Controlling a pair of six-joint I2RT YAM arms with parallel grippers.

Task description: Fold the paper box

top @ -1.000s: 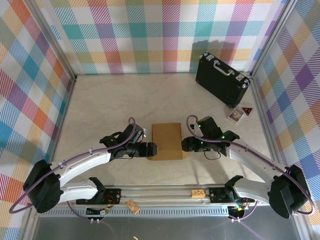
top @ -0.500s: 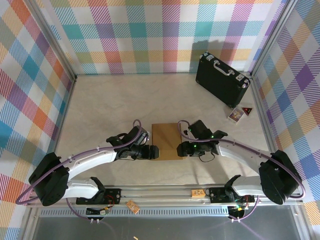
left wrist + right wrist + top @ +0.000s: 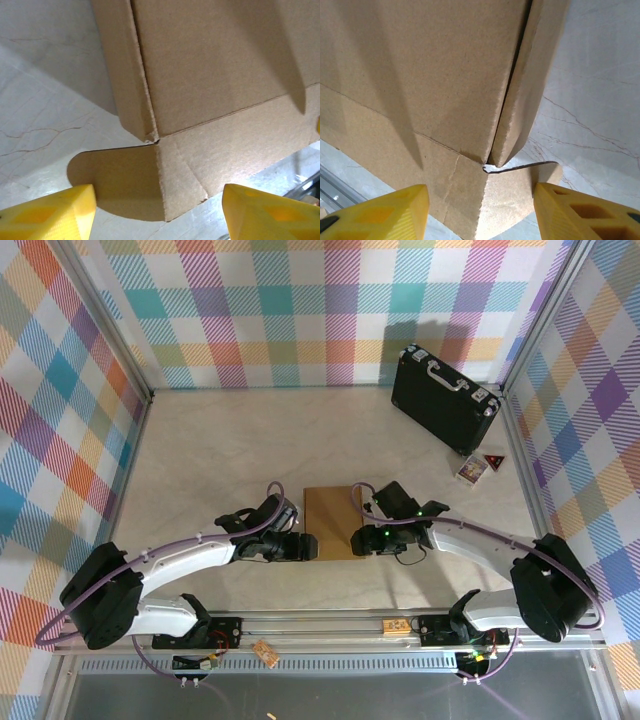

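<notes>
- We see the box (image 3: 333, 522) as a flat brown rectangle on the table (image 3: 220, 450), at mid-width and nearer the arm bases than the back wall.
- The left gripper (image 3: 306, 545) sits low at the box's near-left corner. The right gripper (image 3: 357, 540) sits at the near-right corner, and the two face each other across the near edge.
- From the left wrist, the box (image 3: 215, 70) shows a broad top panel. A narrow side wall (image 3: 125, 75) is folded up along it, and a front strip lies below a crease.
- A rounded ear (image 3: 112, 182) juts from that corner and lies flat on the table.
- The left gripper's (image 3: 160, 215) yellow fingers (image 3: 50, 215) are spread wide and released. They straddle the corner and the ear and grasp nothing. One tip is just beside the ear's rim.
- From the right wrist, the box (image 3: 420, 70) shows the matching corner. Its side wall (image 3: 532, 75) stands against the top panel with a dark seam between them.
- A second ear (image 3: 520, 200) pokes out at that corner, lying on the table.
- The right gripper's (image 3: 480, 210) fingers (image 3: 590, 212) are also parted and released. The corner lies between them and nothing is clamped.
- A black case (image 3: 445, 400) stands in the far right corner, well apart from the box. Two small cards (image 3: 472, 470) lie just beside it on its near side.
</notes>
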